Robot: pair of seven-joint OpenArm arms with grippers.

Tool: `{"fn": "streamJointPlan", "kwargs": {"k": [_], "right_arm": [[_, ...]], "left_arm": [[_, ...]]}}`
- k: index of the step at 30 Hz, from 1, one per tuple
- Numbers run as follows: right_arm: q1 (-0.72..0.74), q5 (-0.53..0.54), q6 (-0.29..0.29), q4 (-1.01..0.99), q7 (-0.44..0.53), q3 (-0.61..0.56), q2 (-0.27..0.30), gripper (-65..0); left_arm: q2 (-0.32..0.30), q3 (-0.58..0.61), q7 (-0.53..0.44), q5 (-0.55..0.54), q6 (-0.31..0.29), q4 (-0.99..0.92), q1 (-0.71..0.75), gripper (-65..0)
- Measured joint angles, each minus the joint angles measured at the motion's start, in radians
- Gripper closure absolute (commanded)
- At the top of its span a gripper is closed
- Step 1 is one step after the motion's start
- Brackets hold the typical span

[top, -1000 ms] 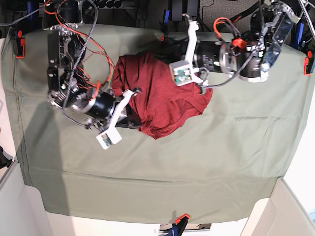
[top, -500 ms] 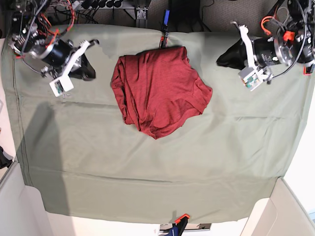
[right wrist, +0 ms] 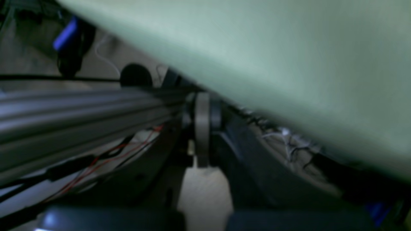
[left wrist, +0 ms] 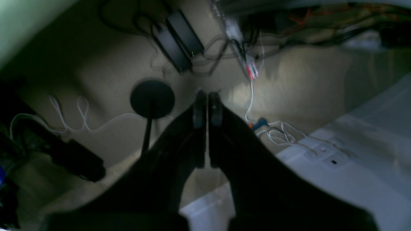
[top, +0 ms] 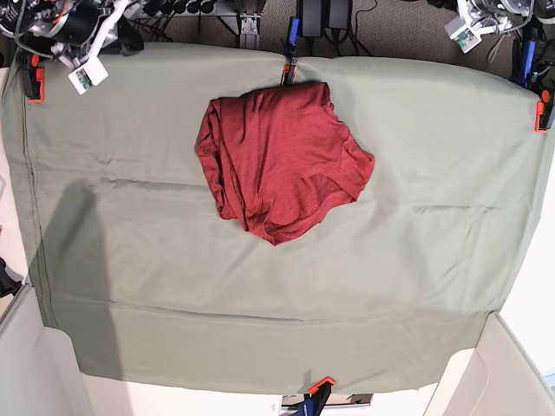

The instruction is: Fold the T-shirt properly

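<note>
The dark red T-shirt (top: 279,163) lies as a rumpled, roughly folded bundle on the sage-green table cloth (top: 390,260), at the middle of the far half. Neither gripper touches it. In the base view my right arm (top: 87,35) is pulled back to the far left corner and my left arm (top: 475,17) to the far right edge. In the left wrist view my left gripper (left wrist: 205,109) is shut and empty, hanging over the floor. In the right wrist view my right gripper (right wrist: 202,128) is shut and empty, beside the cloth edge (right wrist: 289,64). The shirt shows in neither wrist view.
Orange clamps hold the cloth at the far left (top: 35,76), the far right (top: 544,108), the far middle (top: 286,71) and the near edge (top: 319,386). Cables and a black round base (left wrist: 152,99) lie on the floor beyond the table. White bins stand at the near corners (top: 503,373).
Both arms have drawn back from the shirt to the far corners of the table, almost out of the base view. The shirt lies as it did half a second ago.
</note>
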Motion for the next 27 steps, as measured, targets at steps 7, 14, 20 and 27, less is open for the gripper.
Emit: {"fn": "streamJointPlan", "kwargs": {"k": [7,14,20,27], "right_arm": [[-0.158,0.015,0.0,0.0,-0.034,0.0,-0.025,0.0],[-0.257,0.017,0.0,-0.001,-0.082,-0.001,-0.047,0.0],[-0.282,0.026,-0.003,-0.122,-0.082,0.0,-0.047,0.0],[-0.206,-0.056,-0.044,-0.424,-0.141,0.0,-0.047,0.0]], "left_arm": [[0.0,0.023,-0.002,0.003,-0.001,-0.205,0.018,-1.3],[0.0,0.211,-0.022,0.094,0.001,-0.426,-0.006,-1.3],[0.005,0.461,-0.098,0.219,0.087,-0.608,-0.162,-1.3],[0.072,0.723,-0.104,0.427,0.241,-0.911,-0.385,-1.3]]}}
